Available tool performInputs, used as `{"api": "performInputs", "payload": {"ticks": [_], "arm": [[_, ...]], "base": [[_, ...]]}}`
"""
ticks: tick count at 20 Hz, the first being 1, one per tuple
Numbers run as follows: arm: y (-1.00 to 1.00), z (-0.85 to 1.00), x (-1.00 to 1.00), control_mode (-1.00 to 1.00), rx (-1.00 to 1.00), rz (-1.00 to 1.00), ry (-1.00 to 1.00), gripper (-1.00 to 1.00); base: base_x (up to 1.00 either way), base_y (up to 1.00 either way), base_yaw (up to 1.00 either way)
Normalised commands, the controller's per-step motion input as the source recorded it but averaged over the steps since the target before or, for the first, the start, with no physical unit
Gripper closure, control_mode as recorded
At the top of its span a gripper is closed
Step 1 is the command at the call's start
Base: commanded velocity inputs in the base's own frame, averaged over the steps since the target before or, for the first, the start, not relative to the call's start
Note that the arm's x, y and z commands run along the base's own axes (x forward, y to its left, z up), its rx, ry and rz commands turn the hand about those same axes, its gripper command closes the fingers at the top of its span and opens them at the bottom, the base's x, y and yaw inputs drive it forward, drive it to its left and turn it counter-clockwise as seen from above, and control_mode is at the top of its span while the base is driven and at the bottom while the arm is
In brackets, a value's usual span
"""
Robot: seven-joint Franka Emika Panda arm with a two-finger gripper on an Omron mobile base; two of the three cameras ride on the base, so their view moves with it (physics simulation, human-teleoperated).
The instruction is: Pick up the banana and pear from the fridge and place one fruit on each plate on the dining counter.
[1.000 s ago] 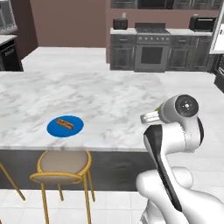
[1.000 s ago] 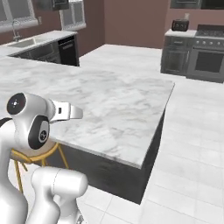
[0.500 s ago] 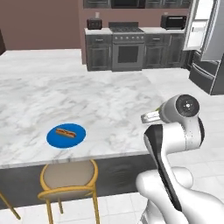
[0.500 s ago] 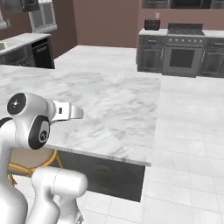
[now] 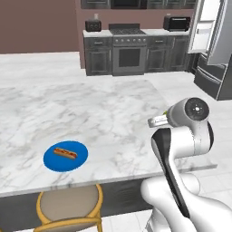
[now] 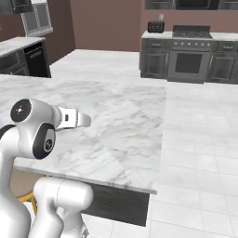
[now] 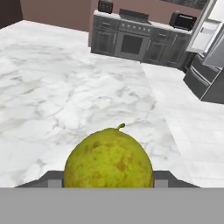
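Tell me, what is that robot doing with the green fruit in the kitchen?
The robot's claw is holding a yellow-green pear, seen right up close in the hand view. The robot is beside the long marble dining counter. A blue plate sits on the counter with a hot dog on it. The fridge stands open behind, next to the stove. The pear is not on a plate yet.

Even, bright rendered light fills all three views, with no harsh glare. Shadows are soft and faint. Everything looks slightly blurred, low in detail, edges undistorted.
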Motion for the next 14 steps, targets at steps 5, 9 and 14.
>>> {"api": "performInputs", "payload": {"ticks": [5, 9, 14], "arm": [[0.00, 0.00, 0.00, 1.00, 0.00, 0.00, 0.00, 1.00], [0.27, 0.00, 0.12, -1.00, -0.06, 0.00, 0.00, 1.00], [0.43, 0.00, 0.03, -1.00, -0.09, 0.29, 0.00, 1.00]], "base": [[0.05, 0.11, 0.00], [0.03, 0.16, 0.00], [0.00, 0.00, 0.00]]}}
